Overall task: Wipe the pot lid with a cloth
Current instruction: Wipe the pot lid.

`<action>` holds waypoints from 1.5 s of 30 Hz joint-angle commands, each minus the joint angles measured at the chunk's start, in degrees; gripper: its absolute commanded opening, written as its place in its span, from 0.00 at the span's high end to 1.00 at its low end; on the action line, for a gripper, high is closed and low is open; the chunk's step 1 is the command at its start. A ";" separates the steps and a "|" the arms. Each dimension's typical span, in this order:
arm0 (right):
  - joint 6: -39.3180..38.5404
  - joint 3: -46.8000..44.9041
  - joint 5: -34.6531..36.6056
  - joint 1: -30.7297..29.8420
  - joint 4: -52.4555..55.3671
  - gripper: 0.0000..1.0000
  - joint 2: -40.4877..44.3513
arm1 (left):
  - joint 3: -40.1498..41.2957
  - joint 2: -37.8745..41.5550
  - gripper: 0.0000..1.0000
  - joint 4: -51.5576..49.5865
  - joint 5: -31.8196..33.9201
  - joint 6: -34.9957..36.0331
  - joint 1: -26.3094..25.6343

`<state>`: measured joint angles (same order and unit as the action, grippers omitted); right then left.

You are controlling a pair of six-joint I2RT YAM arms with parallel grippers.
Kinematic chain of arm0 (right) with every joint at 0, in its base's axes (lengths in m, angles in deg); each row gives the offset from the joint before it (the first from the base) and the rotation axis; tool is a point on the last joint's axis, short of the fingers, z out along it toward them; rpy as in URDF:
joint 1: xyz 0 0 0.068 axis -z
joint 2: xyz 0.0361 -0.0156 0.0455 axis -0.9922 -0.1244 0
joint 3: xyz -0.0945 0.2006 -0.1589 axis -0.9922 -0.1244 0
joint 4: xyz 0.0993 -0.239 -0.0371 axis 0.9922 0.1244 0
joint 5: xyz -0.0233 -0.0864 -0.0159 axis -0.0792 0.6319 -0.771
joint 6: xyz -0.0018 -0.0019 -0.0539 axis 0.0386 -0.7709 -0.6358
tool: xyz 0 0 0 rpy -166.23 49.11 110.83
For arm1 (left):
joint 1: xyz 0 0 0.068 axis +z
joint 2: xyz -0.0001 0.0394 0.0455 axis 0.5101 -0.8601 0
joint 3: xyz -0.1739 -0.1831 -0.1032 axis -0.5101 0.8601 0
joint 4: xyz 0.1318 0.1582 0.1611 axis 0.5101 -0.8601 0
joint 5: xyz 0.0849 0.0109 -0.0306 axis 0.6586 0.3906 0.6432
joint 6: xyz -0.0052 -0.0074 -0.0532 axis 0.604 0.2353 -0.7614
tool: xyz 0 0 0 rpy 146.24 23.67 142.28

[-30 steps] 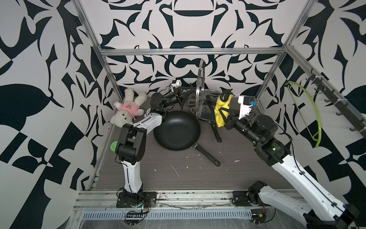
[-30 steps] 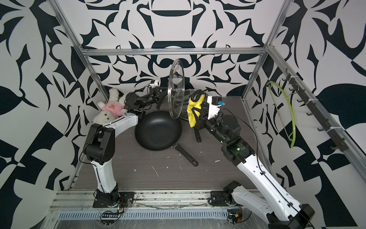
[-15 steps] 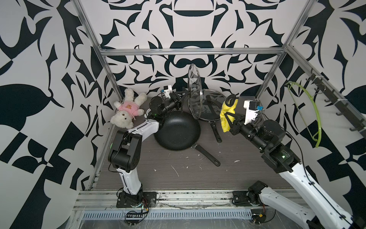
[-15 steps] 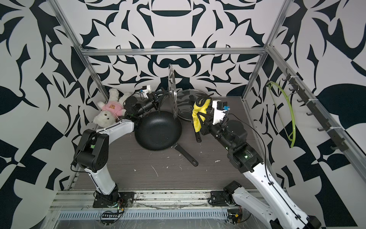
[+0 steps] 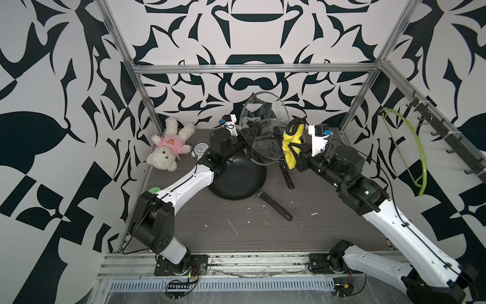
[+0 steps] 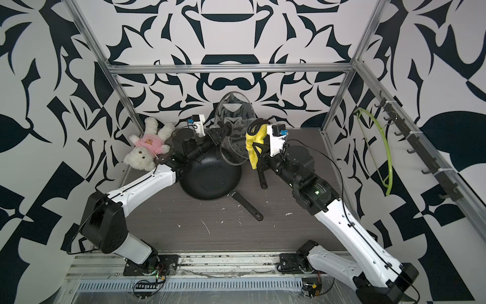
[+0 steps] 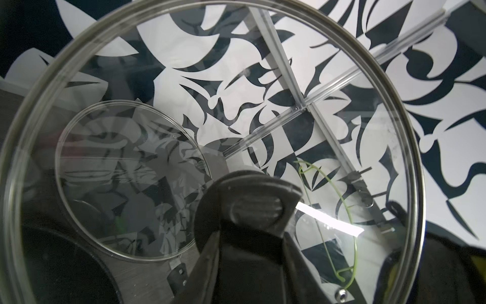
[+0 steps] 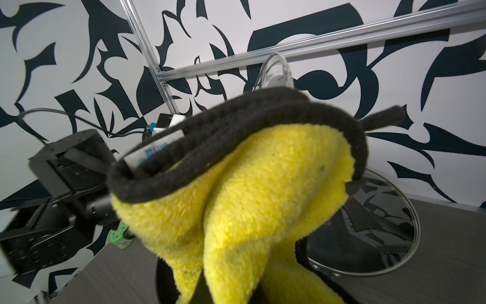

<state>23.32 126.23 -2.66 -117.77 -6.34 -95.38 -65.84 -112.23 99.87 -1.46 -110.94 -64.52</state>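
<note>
Lid's swung round since a second ago. It was edge-on to the top cameras then, and now the pot lid (image 5: 263, 105) shows a fair bit of its face. It's held up off the worktop (image 5: 263, 231), standing roughly upright near the back wall and above the far edge of the frying pan (image 5: 236, 179).

From the left wrist view, the left tool (image 5: 249, 130) is pinching the black knob (image 7: 252, 208), and nothing else supports the lid.

My read is that it's glass with a metal rim, so stiff, slick and breakable. The knob looks like the only sane place to hold it. The catch is that a one-point grip could let it swivel once something pushes on the glass, so I'd go with light strokes close to the knob.

The cloth (image 5: 292, 142) has barely budged and hangs just beside the lid's rim. I can't tell if it's touching, but it looks apart to me. The right tool (image 5: 295, 152) is pressed together on it, with the fabric bunched and drooping. It's soft, light and floppy, so it'll need pressing flat to wipe anything.

A second lid (image 5: 276, 154) lies flat behind the pan. A teddy bear (image 5: 168, 147) and a little clock (image 5: 200, 148) sit off to the side.
</note>
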 commanded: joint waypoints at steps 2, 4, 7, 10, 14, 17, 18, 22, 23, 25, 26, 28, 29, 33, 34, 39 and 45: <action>-4.07 4.44 6.39 -1.65 0.86 1.00 -4.18 | -2.85 4.16 1.00 6.29 8.28 6.48 -1.93; -5.15 5.52 9.67 -2.91 1.86 1.00 -6.13 | -2.42 4.61 1.00 6.66 10.16 7.17 -3.21; -6.18 6.68 15.71 -4.42 3.09 1.00 -7.66 | -2.41 4.57 1.00 7.06 12.43 7.73 -4.72; -7.00 7.22 19.32 -5.40 3.89 1.00 -8.31 | -2.78 4.17 1.00 7.02 14.30 7.97 -5.93; -8.03 7.98 20.90 -5.43 4.52 1.00 -9.63 | -4.13 3.87 1.00 5.43 14.73 8.44 -7.06; -8.88 9.73 21.52 -5.43 5.94 1.00 -11.59 | -4.29 3.95 1.00 5.31 15.14 8.39 -7.98; -9.32 10.17 22.04 -5.43 6.19 1.00 -12.12 | -4.43 3.87 1.00 5.32 15.09 8.88 -8.34; -11.59 12.13 25.00 -5.45 7.40 1.00 -13.51 | -5.03 4.10 1.00 4.94 15.56 14.00 -9.73; -12.19 12.54 25.54 -5.43 7.60 1.00 -13.66 | -4.88 4.25 1.00 5.42 15.86 15.41 -10.09; -13.24 13.21 26.72 -5.43 7.89 1.00 -13.91 | -4.13 4.57 1.00 7.41 15.25 18.16 -10.37; -13.91 13.64 27.26 -5.43 8.13 1.00 -14.00 | -3.75 4.72 1.00 8.73 14.63 19.39 -10.43; -14.77 14.26 27.93 -5.47 8.04 1.00 -14.12 | -3.05 4.90 1.00 10.78 13.51 21.36 -10.45; -15.17 14.66 27.92 -5.43 7.81 1.00 -14.22 | -2.63 5.06 1.00 11.77 13.06 22.59 -10.45; -17.39 17.19 28.39 -5.24 9.03 1.00 -15.65 | -0.47 5.59 1.00 16.85 9.54 30.12 -10.54; -17.63 18.03 28.74 -5.25 9.49 1.00 -16.20 | 0.19 5.59 1.00 18.36 8.38 32.30 -10.55; -19.29 22.06 27.98 -5.25 11.17 1.00 -18.88 | 6.13 5.47 1.00 31.67 -3.17 52.40 -10.78; -22.32 29.39 24.50 -5.25 17.30 1.00 -23.44 | 6.99 7.24 1.00 25.62 -6.26 69.94 -11.22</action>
<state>3.45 150.85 23.20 -123.19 8.26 -117.48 -55.91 -111.23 113.75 -2.75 -54.48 -75.23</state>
